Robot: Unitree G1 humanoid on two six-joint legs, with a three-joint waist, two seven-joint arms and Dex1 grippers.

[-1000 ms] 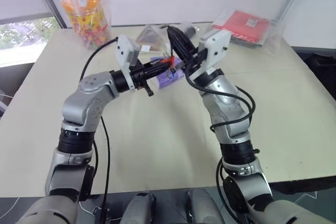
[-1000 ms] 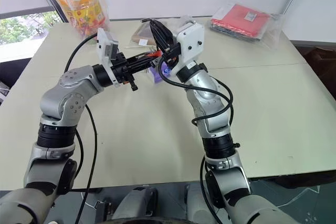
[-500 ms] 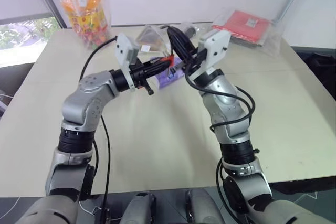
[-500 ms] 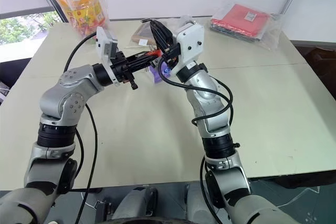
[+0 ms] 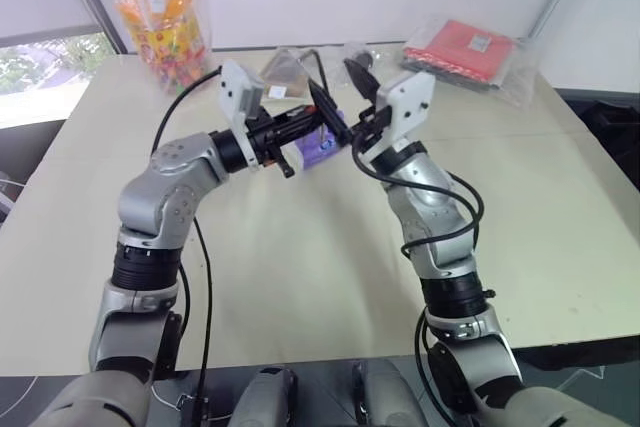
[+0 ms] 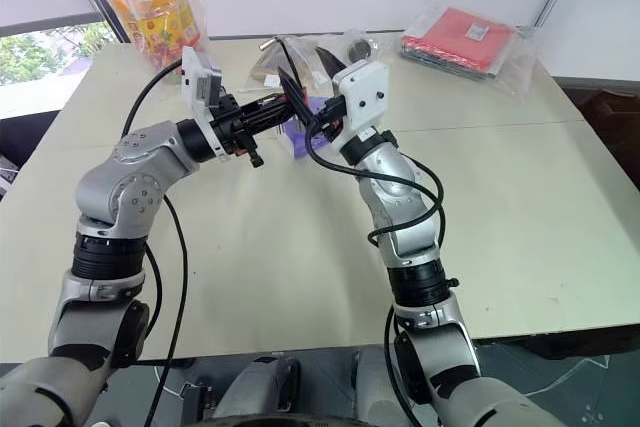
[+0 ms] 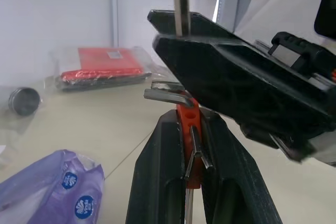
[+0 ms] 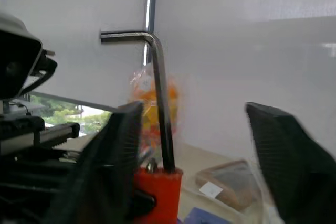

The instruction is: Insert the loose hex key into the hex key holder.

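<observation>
- The holder, a small red-orange block, is being clamped between the closed fingers of the left gripper above the middle of the table.
- Short grey keys are being carried in the holder, their bent ends sticking out past the fingertips.
- The loose key is being seen standing upright in the top of the holder, its short arm bent level at the upper end.
- The right gripper is being held with its fingers spread wide to either side of the loose key, apart from it; nothing is being gripped by it.
- The two grippers are being held close together, tip to tip, in the head views.
- A purple packet bearing round blue-and-white logos is lying on the table under the grippers; the logo text cannot be read.
- A flat red packet in clear plastic, with a small white label too small to read, is lying at the far right of the table.
- A bag of orange and yellow snacks is standing at the far left corner; its print is illegible.
- A small brown packet and a round metal tin are lying near the far edge.
</observation>
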